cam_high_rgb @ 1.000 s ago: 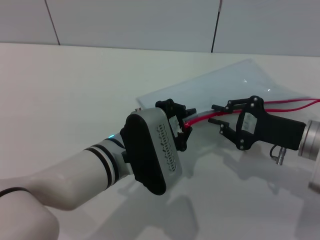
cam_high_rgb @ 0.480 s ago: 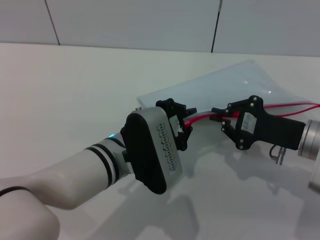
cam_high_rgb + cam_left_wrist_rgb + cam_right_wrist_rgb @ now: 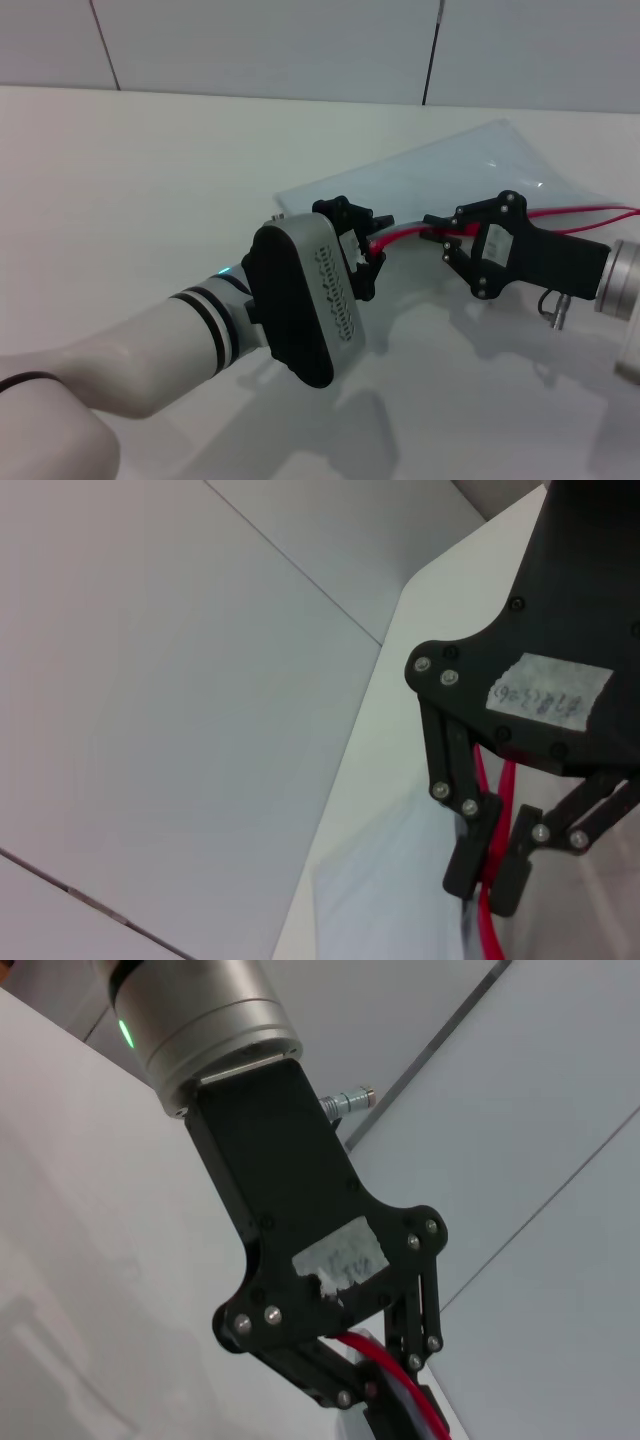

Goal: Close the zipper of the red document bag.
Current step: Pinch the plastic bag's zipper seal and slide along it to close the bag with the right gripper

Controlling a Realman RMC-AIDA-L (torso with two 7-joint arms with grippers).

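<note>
My left claw [image 3: 368,262] is clamped on the near end of the zipper [image 3: 400,236], holding that corner of the document bag [image 3: 470,165] up so the strip has something to pull against. Bag is held up off the white table [image 3: 130,180] at its red edge, stretching away from my left claw toward the wall, the edge running off to my right. My right claw [image 3: 440,238] sits just along the strip from the left one, fingers [image 3: 468,852] pinched in on the red line where I judge the slider is; the slider itself is too small to make out, so I can't confirm it's actually caught. From the left wrist camera the red strip passes right between those fingers. Beyond the right claw the zipper splits into two red lines, so that stretch reads as open. Next move, as I see it: keep the left anchored, drag the right outward along the strip. Risk: pinching tape only, and the bag buckling.
</note>
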